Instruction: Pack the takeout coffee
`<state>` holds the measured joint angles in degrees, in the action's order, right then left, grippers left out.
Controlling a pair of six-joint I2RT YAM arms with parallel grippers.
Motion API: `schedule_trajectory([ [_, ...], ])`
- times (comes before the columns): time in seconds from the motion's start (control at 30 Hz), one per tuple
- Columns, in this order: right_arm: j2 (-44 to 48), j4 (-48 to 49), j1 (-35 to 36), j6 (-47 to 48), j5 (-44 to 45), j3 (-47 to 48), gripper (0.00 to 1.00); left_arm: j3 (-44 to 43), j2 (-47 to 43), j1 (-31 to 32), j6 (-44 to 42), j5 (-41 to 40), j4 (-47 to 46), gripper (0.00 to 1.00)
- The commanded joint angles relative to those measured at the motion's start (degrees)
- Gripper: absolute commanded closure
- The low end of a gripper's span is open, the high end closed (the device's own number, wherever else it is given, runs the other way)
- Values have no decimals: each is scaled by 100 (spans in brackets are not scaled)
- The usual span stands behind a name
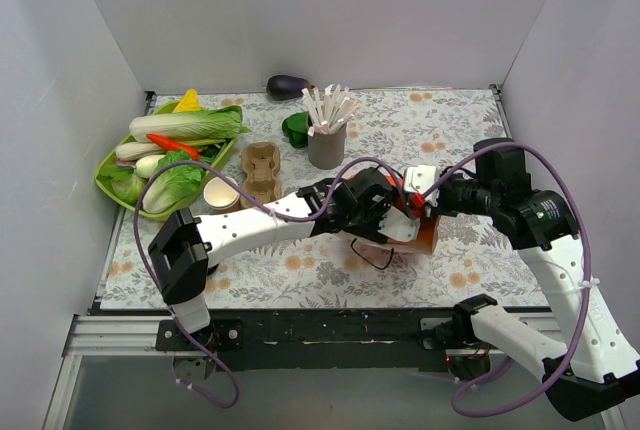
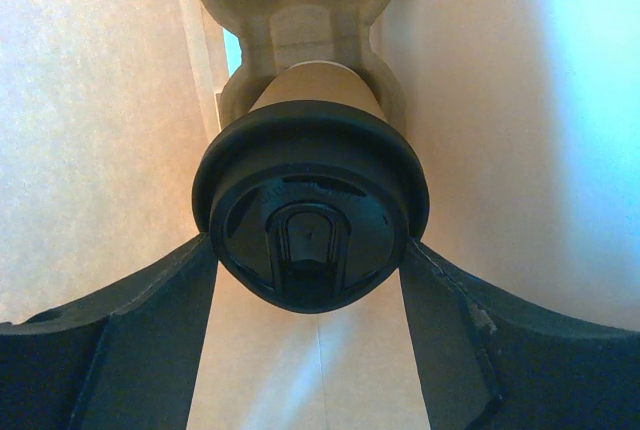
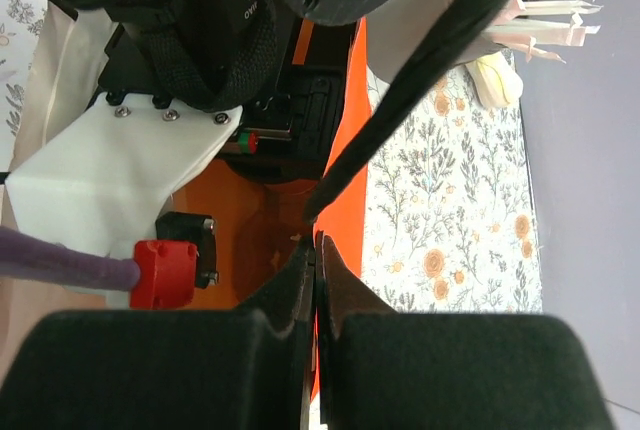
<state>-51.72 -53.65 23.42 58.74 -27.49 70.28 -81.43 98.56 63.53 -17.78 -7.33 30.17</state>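
The takeout coffee, a brown paper cup with a black lid, shows only in the left wrist view. It lies inside the orange paper bag with its base in a moulded-pulp holder. My left gripper reaches into the bag, and its fingers press on both sides of the lid. In the top view the left gripper's fingertips are hidden in the bag mouth. My right gripper is shut on the bag's rim and holds the mouth up; its fingertips pinch the thin orange edge.
A grey cup of white sticks stands behind the bag. A pulp cup carrier and a small white bowl lie to the left. A green tray of vegetables is at far left. An eggplant sits by the back wall.
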Motion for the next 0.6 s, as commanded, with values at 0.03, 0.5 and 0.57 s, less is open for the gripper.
schedule_trajectory([
  [0.03, 49, 320, 93, -512, -442, 3, 99, -356, 137, 19, -120, -330, -161, 100],
  [0.5, 31, 381, 101, -935, -275, -225, 99, -646, 93, 54, -59, -146, 242, 100],
  [0.57, 57, 381, 101, -943, -231, -269, 99, -690, 49, 55, -33, -102, 357, 100],
])
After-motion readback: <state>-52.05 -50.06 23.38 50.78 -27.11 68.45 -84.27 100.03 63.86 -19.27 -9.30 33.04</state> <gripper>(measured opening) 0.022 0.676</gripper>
